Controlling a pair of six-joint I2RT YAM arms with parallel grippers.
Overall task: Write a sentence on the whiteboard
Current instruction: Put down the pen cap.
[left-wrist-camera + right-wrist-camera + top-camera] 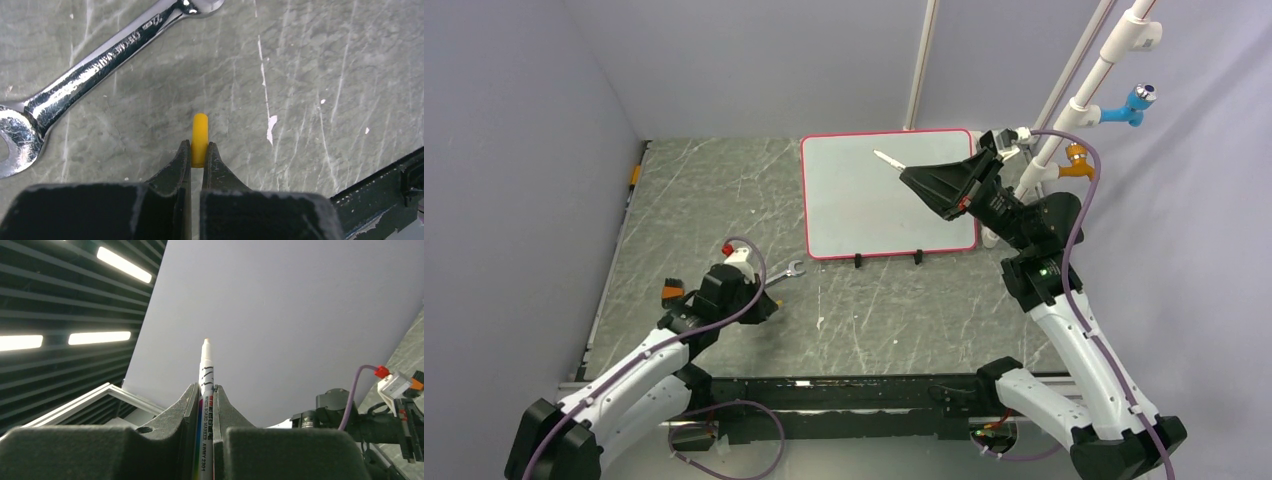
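Note:
The whiteboard (864, 210), white with a red-pink rim, stands propped up at the back middle of the table. Its visible face looks plain, and the sentence is out of view. My right gripper (907, 175) hovers in front of the board's right part, shut on a white marker (890, 159). In the right wrist view the marker (206, 370) sticks up from the right gripper (205, 390) with its pale tip uncapped. My left gripper (767, 298) sits low at the front left. It is shut on a small yellow cap (199, 132), which pokes out past the left gripper (199, 147).
A chrome wrench (786, 272) lies on the grey table just beyond the left gripper, and the same wrench (100, 60) shows in the left wrist view. White pipes (1084, 100) with blue and orange fittings rise at the back right. Grey walls enclose the table.

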